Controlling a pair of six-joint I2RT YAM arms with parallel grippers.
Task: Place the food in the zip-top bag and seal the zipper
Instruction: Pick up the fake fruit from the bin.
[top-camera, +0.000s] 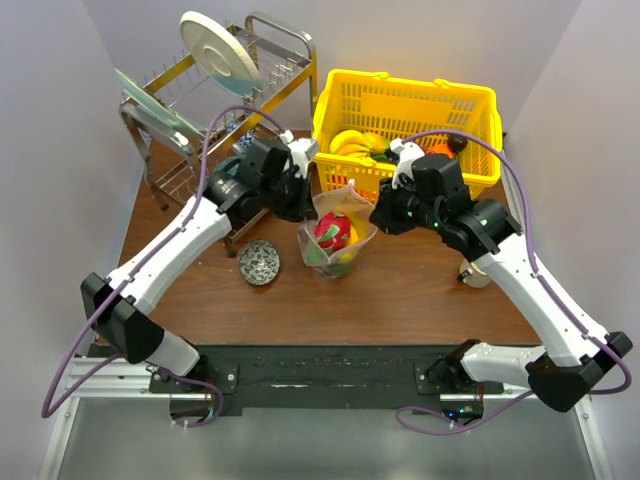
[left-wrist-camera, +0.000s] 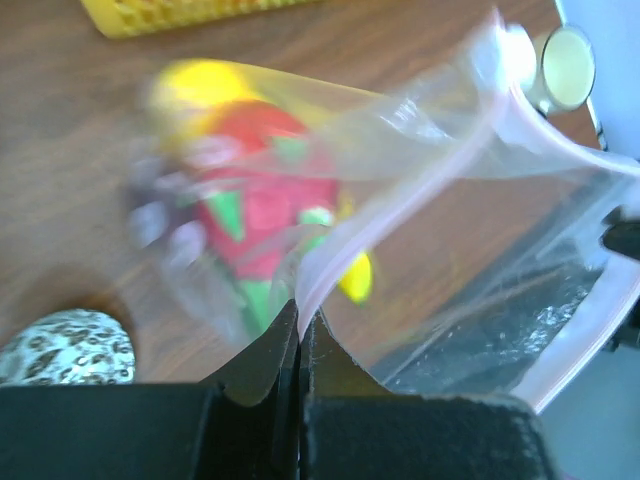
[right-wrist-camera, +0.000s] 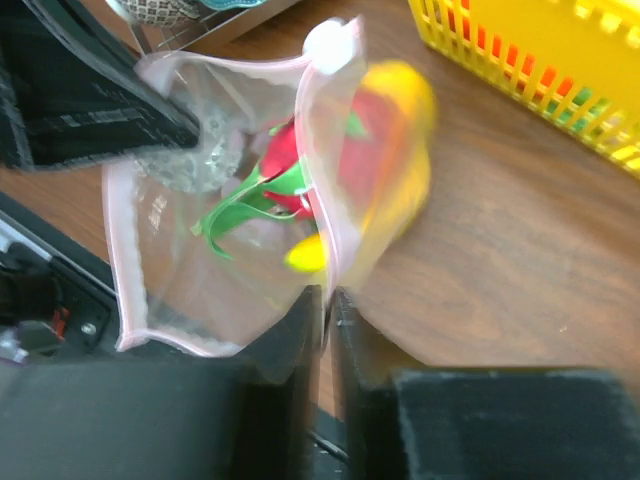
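The left pincer (left-wrist-camera: 299, 315) is pressed together on the pink zipper (left-wrist-camera: 345, 240) at one end of its run. The right pincer (right-wrist-camera: 327, 295) is clamped on the same strip at the opposite end, with only a sliver between its tips. The clear bag (top-camera: 338, 262) is held between them, mouth up, over the brown table (top-camera: 420, 290). Inside it are a red fruit (top-camera: 333, 230) with green leaves and some yellow pieces. Just behind stands the yellow basket (top-camera: 400, 105), with a banana (top-camera: 350, 140) in it.
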